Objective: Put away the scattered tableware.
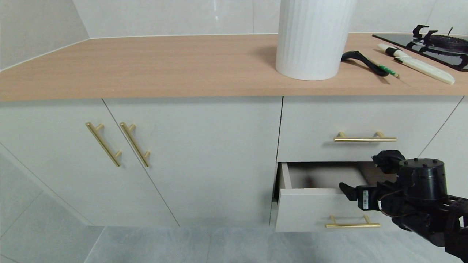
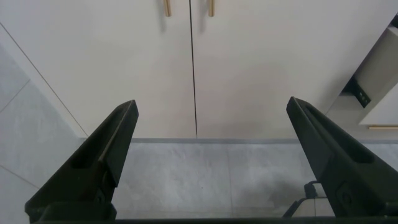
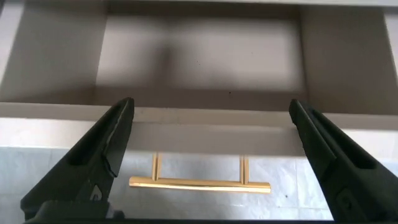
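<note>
On the wooden countertop [image 1: 164, 65] lie a black curved utensil [image 1: 362, 60], a thin green-tipped stick [image 1: 388, 70] and a white knife [image 1: 420, 65], all to the right of a tall white ribbed container [image 1: 310, 40]. Below them the lower drawer [image 1: 303, 208] stands pulled out and looks empty inside [image 3: 199, 56]. My right gripper [image 1: 363, 175] hangs open just above the drawer's front edge, with nothing between its fingers [image 3: 211, 104]. Over its front panel I see the gold handle [image 3: 199, 183]. My left gripper [image 2: 211, 106] is open, low, facing the cabinet doors.
A black gas hob [image 1: 438, 44] sits at the counter's far right. The upper drawer [image 1: 365, 124] is closed. Two cabinet doors with gold handles [image 1: 119, 144] stand closed at the left. Grey tiled floor [image 1: 182, 244] lies in front. The open drawer's side [image 2: 379, 74] juts out.
</note>
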You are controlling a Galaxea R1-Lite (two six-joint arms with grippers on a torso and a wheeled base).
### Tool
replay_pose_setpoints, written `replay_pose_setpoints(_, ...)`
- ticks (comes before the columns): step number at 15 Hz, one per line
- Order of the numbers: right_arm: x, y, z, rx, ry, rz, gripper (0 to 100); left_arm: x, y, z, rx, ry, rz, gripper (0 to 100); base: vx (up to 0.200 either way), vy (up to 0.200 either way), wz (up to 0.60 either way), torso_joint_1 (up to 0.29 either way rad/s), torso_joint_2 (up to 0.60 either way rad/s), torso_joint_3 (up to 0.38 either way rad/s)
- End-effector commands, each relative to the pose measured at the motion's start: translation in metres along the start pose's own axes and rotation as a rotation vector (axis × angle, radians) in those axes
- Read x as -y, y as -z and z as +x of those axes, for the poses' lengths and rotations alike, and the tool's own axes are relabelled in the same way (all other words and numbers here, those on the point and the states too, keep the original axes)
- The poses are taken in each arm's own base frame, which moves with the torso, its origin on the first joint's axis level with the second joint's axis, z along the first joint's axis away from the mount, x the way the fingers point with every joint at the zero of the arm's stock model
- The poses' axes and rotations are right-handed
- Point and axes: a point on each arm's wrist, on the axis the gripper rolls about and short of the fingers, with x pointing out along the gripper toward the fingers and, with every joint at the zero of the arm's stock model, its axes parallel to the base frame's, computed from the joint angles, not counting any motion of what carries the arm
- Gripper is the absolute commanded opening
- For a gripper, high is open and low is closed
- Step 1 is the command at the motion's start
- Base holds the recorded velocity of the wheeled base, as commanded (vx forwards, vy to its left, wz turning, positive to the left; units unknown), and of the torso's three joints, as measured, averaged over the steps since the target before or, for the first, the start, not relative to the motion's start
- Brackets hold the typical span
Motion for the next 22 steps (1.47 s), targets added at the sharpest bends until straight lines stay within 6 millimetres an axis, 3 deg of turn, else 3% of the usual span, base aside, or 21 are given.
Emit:
replay_pose_setpoints(1, 0.001, -0.001, -0.006, -0.015, 0.000, -0.011, 100, 0.000, 0.000, 0.000, 0.000, -0.001, 0.000, 100, 0.000, 0.000, 0.00, 0.000, 0.00, 0.000)
replay_pose_setpoints(6, 0.008, -0.017, -0.043, -0.124, -0.060, -0.043, 100, 0.000, 0.000, 0.000, 0.000, -0.001, 0.000, 100, 0.000, 0.000, 0.00, 0.000, 0.00, 0.000)
replay_pose_setpoints(8, 0.010, -0.023, -0.069, -0.209, -0.113, -0.071, 100, 0.000, 0.000, 0.000, 0.000, -0.001, 0.002, 100, 0.000, 0.000, 0.00, 0.000, 0.00, 0.000)
replay_pose_setpoints(14, 0.008, -0.007, -0.111, -0.433, -0.197, -0.301, 100, 0.000, 0.000, 0.000, 0.000, -0.001, 0.000, 100, 0.000, 0.000, 0.00, 0.000, 0.00, 0.000)
replay_pose_setpoints(18, 0.001, -0.010, -0.099, -0.383, -0.201, -0.281, 100, 0.000, 0.000, 0.000, 0.000, -0.001, 0.000, 100, 0.000, 0.000, 0.00, 0.000, 0.00, 0.000)
replay_pose_setpoints(22, -0.008, 0.012, -0.070, -0.491, -0.174, -0.296, 100, 0.000, 0.000, 0.000, 0.000, -0.001, 0.002, 100, 0.000, 0.000, 0.00, 0.000, 0.00, 0.000)
